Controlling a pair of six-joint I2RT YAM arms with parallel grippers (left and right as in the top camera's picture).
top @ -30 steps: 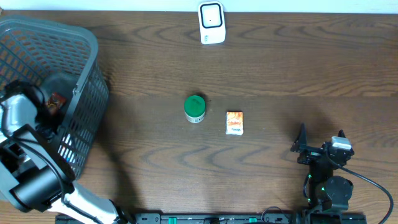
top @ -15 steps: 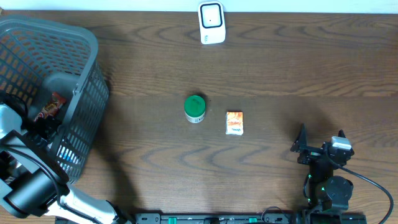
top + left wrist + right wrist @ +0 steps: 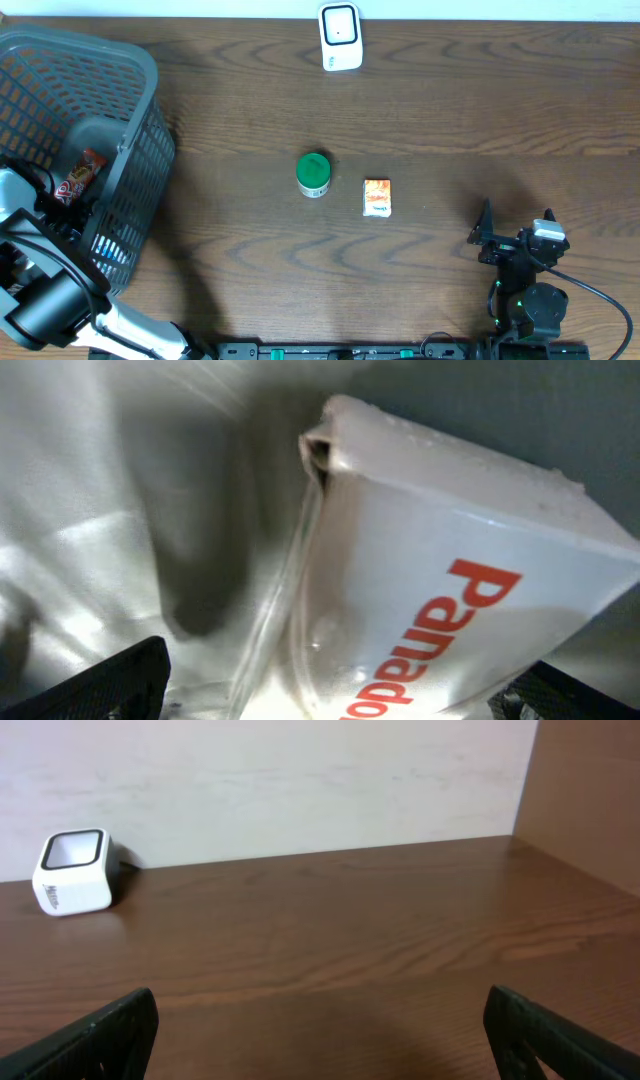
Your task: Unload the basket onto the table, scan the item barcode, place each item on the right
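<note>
The white barcode scanner (image 3: 340, 37) stands at the table's far edge, also visible far left as the scanner (image 3: 72, 870) in the right wrist view. A green-lidded can (image 3: 314, 175) and a small orange packet (image 3: 377, 197) lie mid-table. My left gripper (image 3: 335, 695) is open inside the grey basket (image 3: 140, 70), its fingertips (image 3: 125, 680) wide apart on either side of a white box with red lettering (image 3: 450, 590), not pressing on it. My right gripper (image 3: 320, 1030) hovers open and empty over the wood at the front right.
A red snack wrapper (image 3: 78, 175) lies in the basket beside my left arm (image 3: 20, 190). Glossy clear film (image 3: 90, 510) surrounds the white box. The basket's mesh walls stand close around the left gripper. A side wall (image 3: 590, 790) rises at the right.
My left gripper's jaws have opened wide and the left arm has drawn back a little toward the front edge. The red wrapper now lies freer in the basket. The right arm is still.
</note>
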